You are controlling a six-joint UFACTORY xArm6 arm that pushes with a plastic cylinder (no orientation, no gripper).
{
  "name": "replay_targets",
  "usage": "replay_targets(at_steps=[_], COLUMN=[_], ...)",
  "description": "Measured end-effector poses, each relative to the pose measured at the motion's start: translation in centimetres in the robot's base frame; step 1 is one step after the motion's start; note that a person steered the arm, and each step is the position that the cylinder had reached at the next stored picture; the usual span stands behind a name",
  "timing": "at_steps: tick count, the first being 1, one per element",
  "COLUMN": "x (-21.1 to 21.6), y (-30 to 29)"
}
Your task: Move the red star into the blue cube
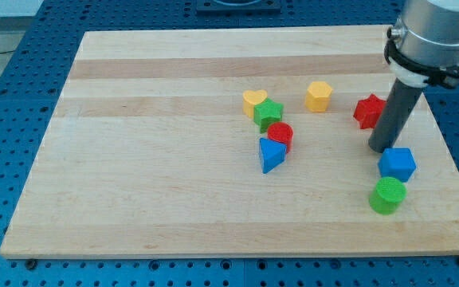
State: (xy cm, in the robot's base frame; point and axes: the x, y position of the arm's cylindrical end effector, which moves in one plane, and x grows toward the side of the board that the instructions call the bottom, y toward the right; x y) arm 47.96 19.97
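The red star (367, 110) lies near the view's right, partly hidden behind my rod. The blue cube (397, 164) sits below it toward the view's bottom right. My tip (379, 149) rests on the board between them, just below the star and just above and left of the cube. A small gap shows between the star and the cube.
A green cylinder (387, 195) touches the cube's lower side. A yellow hexagon (319, 96) lies left of the star. Mid-board is a cluster: a yellow heart (254, 100), a green star (268, 114), a red cylinder (280, 135) and a blue triangle (271, 154). The board's right edge (453, 159) is close.
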Motion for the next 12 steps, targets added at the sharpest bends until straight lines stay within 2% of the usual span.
replay_targets(at_steps=[2, 3, 4, 5, 6, 7, 8, 10, 12], x=[2.3, 1.3, -0.9, -5.5, -9.8, -10.7, -9.2, -5.7, -8.9], y=[0.0, 2.3, 5.0, 5.3, 4.0, 0.0, -2.5, -1.9, -0.4])
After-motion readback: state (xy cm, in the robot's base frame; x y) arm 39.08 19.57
